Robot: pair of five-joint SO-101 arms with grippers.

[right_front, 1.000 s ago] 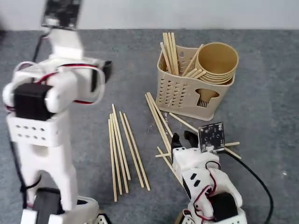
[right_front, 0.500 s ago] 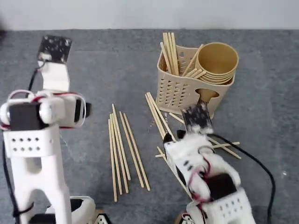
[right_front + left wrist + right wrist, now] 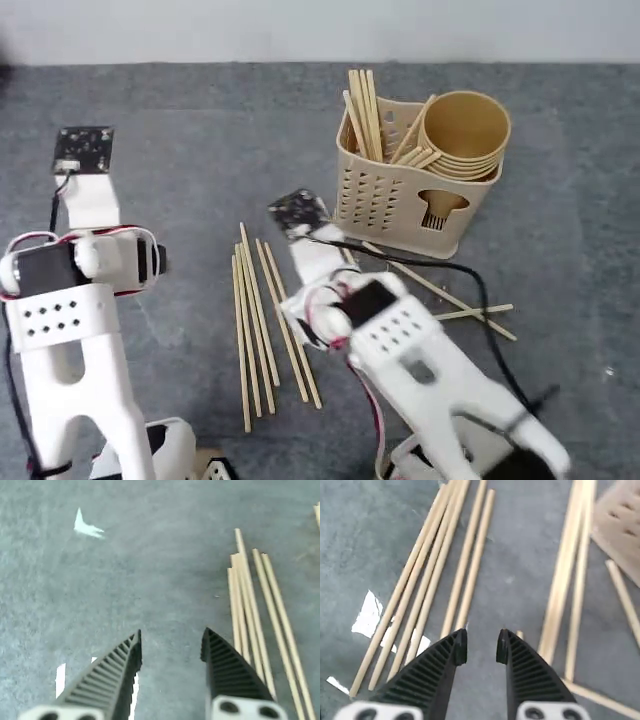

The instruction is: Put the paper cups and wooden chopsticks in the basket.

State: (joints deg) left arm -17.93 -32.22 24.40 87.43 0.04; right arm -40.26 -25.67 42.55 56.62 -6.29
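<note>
— Checking your scene: loose chopsticks [image 3: 250, 330] lie beside the basket [image 3: 385, 200]; paper cups [image 3: 465, 125] sit inside it.
— Grippers?
— Your left gripper [image 3: 172, 635] gapes empty; your right gripper [image 3: 481, 639], narrowly parted, hangs over those chopsticks.

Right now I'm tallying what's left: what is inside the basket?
Stacked paper cups and several wooden chopsticks stand in the basket. Its walls and the cups hide the bottom.

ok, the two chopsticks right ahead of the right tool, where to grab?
Mid-length, from straight above, I'd say. The chopsticks lie flat on the mat side by side, so only their long sides offer purchase: set the jaws of the right tool across them, not along. The gap to the bundle beside them leaves room to slip in.
</note>
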